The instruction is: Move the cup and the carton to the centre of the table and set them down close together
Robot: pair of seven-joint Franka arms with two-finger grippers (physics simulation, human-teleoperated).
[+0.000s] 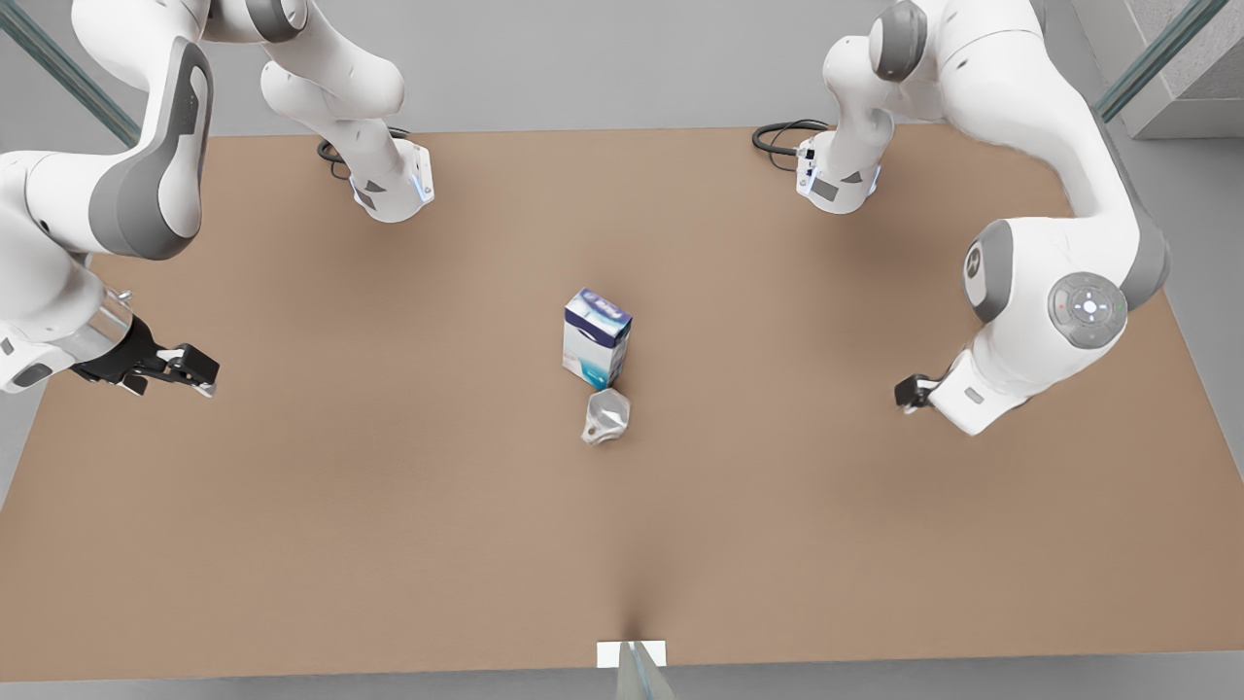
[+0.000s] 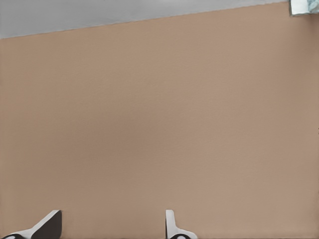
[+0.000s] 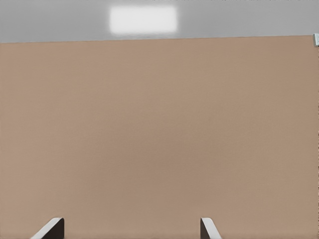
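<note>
Front view: the carton [image 1: 596,338] stands upright mid-table [image 1: 292,535] with the cup [image 1: 606,416] just beside its near side, nothing visible inside. The placing looks done, and both arms wait well apart at the sides.

Left wrist view: the left gripper [image 2: 112,215] is spread over bare tabletop.

Right wrist view: the right gripper [image 3: 130,222] is likewise spread and empty.

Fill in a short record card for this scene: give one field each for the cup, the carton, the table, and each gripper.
cup: pale, faceted, at the table's centre, just in front of the carton, very close or touching
carton: upright, white with blue bands, mid-table
table: tan, flat
left gripper: open, holds nothing, over bare table
right gripper: open, holds nothing, over bare table
arms: both pulled back to the table's sides, away from the two items
</note>
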